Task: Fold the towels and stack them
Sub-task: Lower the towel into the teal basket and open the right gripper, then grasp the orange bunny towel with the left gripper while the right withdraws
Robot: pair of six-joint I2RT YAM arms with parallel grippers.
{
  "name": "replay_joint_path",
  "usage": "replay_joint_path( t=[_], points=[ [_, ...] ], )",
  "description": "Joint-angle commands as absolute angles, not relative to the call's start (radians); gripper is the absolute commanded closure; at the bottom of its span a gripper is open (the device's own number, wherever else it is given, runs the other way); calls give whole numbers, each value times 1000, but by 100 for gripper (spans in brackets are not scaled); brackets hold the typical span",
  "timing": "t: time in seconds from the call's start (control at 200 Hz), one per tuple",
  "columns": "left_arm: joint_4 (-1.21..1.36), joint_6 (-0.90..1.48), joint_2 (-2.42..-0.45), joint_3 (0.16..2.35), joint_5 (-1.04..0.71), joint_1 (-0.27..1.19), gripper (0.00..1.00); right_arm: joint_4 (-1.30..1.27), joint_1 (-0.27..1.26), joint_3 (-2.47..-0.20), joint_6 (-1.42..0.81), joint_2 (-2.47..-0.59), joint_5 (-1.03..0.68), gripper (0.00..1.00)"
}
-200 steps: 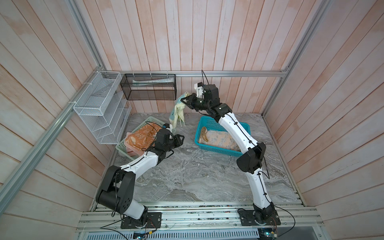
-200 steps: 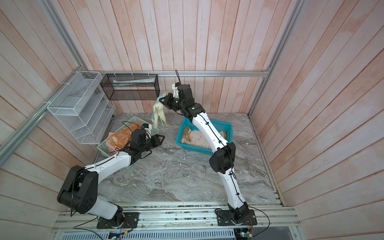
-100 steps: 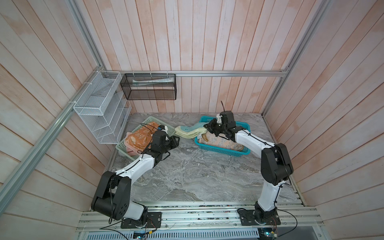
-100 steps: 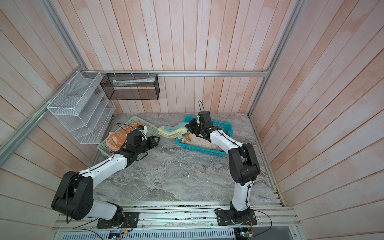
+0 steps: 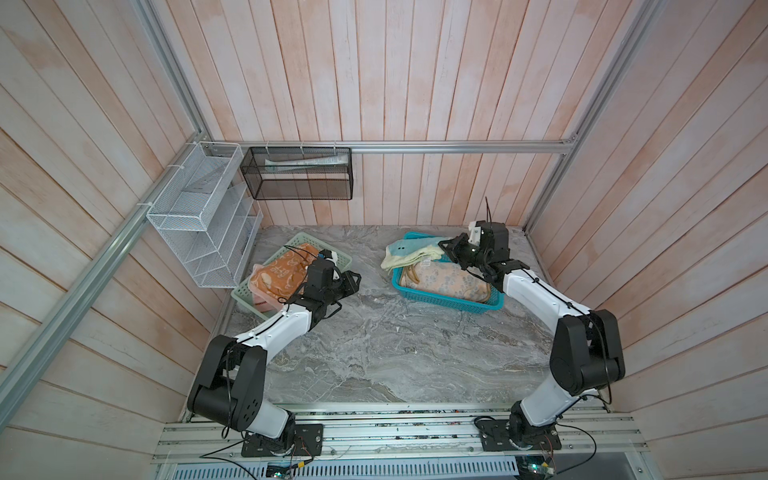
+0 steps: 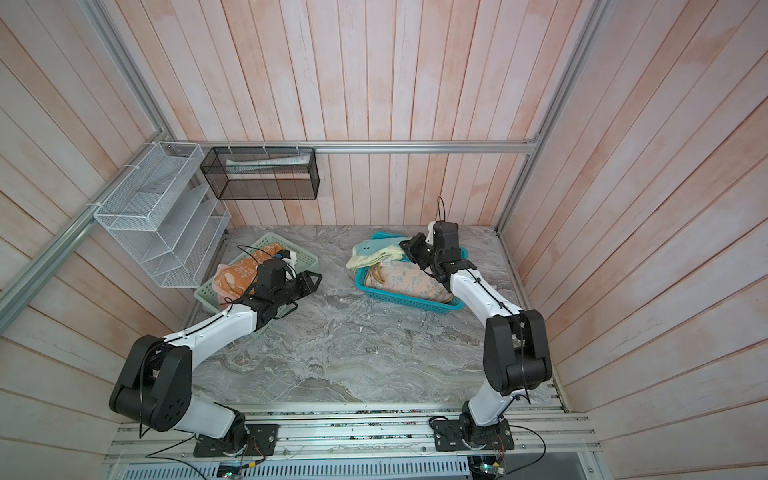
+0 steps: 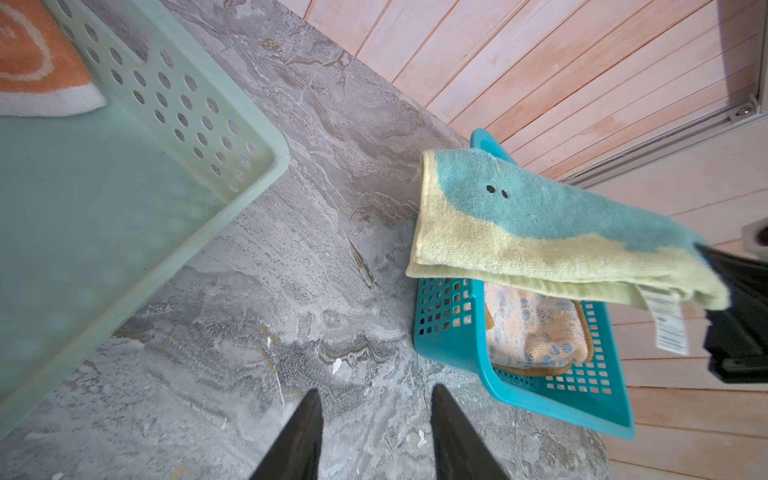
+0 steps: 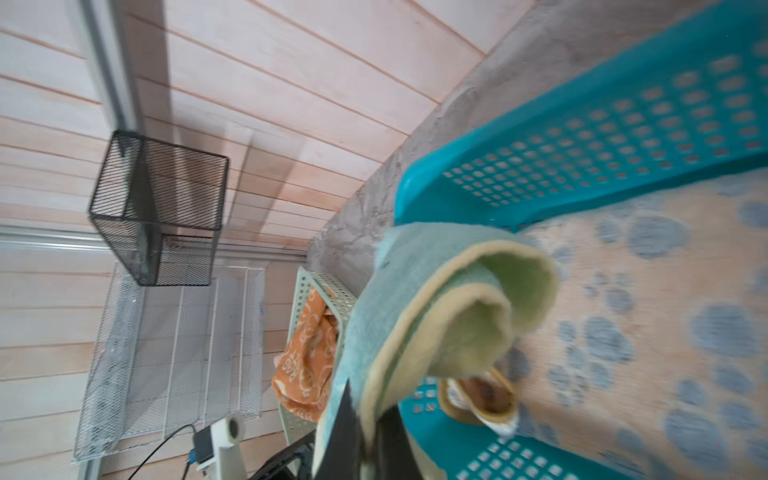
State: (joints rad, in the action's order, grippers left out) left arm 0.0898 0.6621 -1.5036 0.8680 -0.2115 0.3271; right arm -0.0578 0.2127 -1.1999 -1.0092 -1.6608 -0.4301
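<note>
Teal basket (image 5: 451, 306) holding paw-print towel (image 5: 444, 280), right hand (image 5: 448, 248) clamped on yellow-green towel (image 5: 409, 255), left hand (image 7: 375, 390) apart

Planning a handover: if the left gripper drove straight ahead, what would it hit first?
Likely the bare marble tabletop; the teal basket sits just beside that line, though depth is unclear.

The orange towel (image 8: 305, 357), lying in the mint-green basket (image 8: 309, 286) near the table's left edge, carried cream woven lettering. In the right wrist view the letters were too blurred to make out clearly. In both top views that lettering was too small to read. A white care tag (image 7: 667, 324) on the yellow-green towel (image 7: 519, 232) bore rows of fine print, too blurred to read.
</note>
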Motion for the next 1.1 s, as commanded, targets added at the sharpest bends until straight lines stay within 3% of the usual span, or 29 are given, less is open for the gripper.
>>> replay_joint_path(
  t=[0.0, 0.62, 1.035, 1.095],
  points=[
    [74, 646, -1499, 890, -218, 327, 55, 1, 179, -1189, -895, -1645, -454, 100],
    [39, 637, -1496, 877, -205, 337, 55, 268, 61, -1186, -558, -1774, -384, 100],
    [6, 606, -1504, 906, -193, 336, 55, 429, 20, -1323, -356, -1857, -127, 100],
    [-11, 591, -1505, 924, -187, 334, 55, 445, 16, -1352, -326, -1872, -92, 86]
  ],
)
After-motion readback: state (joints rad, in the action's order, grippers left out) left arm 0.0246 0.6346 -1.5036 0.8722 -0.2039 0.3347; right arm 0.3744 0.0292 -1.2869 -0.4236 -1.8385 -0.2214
